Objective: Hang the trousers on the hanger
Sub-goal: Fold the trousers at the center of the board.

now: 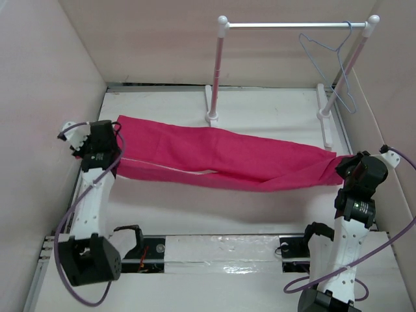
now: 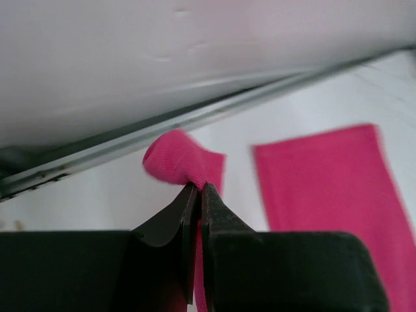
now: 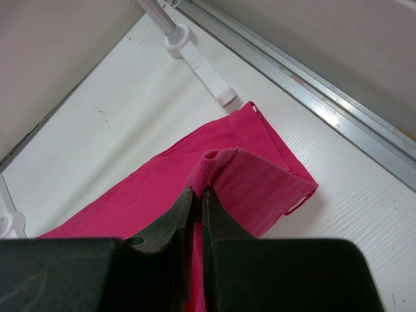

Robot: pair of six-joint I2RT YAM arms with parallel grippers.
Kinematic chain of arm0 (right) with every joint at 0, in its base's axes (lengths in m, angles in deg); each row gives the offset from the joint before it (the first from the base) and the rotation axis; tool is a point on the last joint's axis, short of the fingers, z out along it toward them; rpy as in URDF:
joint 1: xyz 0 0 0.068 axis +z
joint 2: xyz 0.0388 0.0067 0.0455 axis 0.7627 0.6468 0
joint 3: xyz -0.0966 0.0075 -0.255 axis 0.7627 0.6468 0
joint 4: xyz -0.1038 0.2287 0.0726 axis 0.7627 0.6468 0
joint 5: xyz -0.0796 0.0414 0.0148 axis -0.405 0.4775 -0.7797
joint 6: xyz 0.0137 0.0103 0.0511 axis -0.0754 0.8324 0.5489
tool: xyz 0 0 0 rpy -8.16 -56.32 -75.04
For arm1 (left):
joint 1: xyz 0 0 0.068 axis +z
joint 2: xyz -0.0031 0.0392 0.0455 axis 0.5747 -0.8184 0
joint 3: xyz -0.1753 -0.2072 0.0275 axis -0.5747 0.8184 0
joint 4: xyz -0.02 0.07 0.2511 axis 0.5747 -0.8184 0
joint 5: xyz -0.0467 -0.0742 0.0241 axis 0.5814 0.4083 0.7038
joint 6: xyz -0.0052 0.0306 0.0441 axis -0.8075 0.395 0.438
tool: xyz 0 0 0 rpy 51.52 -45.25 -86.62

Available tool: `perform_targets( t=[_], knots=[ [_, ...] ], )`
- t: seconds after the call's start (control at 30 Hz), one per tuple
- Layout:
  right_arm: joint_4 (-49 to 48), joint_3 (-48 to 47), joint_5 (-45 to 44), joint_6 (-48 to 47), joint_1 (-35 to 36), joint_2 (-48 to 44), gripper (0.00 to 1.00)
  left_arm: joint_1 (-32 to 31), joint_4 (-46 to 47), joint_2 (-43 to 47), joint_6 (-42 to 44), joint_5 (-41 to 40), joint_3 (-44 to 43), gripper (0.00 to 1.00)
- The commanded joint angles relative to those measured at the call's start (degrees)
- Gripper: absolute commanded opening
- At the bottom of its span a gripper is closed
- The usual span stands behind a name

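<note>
L claw [image 2: 198, 188]: fingers together, clamped on a bunched corner of the trousers [image 1: 221, 159]; a knob of pink sticks out past the tips. R claw [image 3: 197, 192]: also closed, pinching a raised fold at the opposite end. Cloth runs btwn the two as a long strip across the table [image 1: 195, 208], L end near the left wall, R end just beside the rack's right foot [image 1: 327, 123]. The middle looks to lie on the table, w/ only the ends lifted a little.

Progress, as I judge it: both ends gripped, nothing more. Trousers not on the hanger [image 1: 338, 52] at all. It hangs by its hook at the R end of the silver bar [image 1: 292, 25], tilted, close to the right post [image 1: 351, 65], well above the cloth. Left to do: lift, carry up to the hanger, drape over its lower wire.

In the way: both posts and their feet stand btwn cloth and hanger. The side wall is close on the R, so little room there. The hanger hangs free and prob swings if nudged.
</note>
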Motion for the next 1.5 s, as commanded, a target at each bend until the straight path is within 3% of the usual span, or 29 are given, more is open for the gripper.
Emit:
perform_targets(
  t=[0.0, 0.2, 0.47, 0.8, 1.1, 1.47],
  knots=[
    [-6.94, -1.3, -0.65, -3.1, -0.1, 0.81, 0.0, 9.35, 3.06, -2.63, 1.66, 8.7, -5.31, 0.0],
    [-10.28, -0.77, -1.0, -3.72, -0.1, 4.05, 0.0, 9.09, 7.01, -5.81, 3.32, 7.91, -7.25, 0.0],
    [-16.96, -2.26, 0.4, -0.91, -0.1, 12.65, 0.0, 7.33, 10.79, -16.34, 4.92, 6.5, -11.73, 0.0],
    [-21.97, -8.67, 1.02, 0.06, 0.43, 27.24, 0.0, 6.8, 10.09, -32.78, 7.91, 5.09, -24.9, 0.0],
    [-25.4, -14.56, -5.04, 0.06, 5.61, 38.94, 0.0, 6.8, 8.77, -45.44, 10.54, 6.49, -36.51, 0.0],
    [-31.9, -19.58, -9.7, 1.29, 9.13, 52.39, 0.0, 4.95, 10.97, -58.1, 11.6, 8.52, -44.86, 0.0]
  ],
)
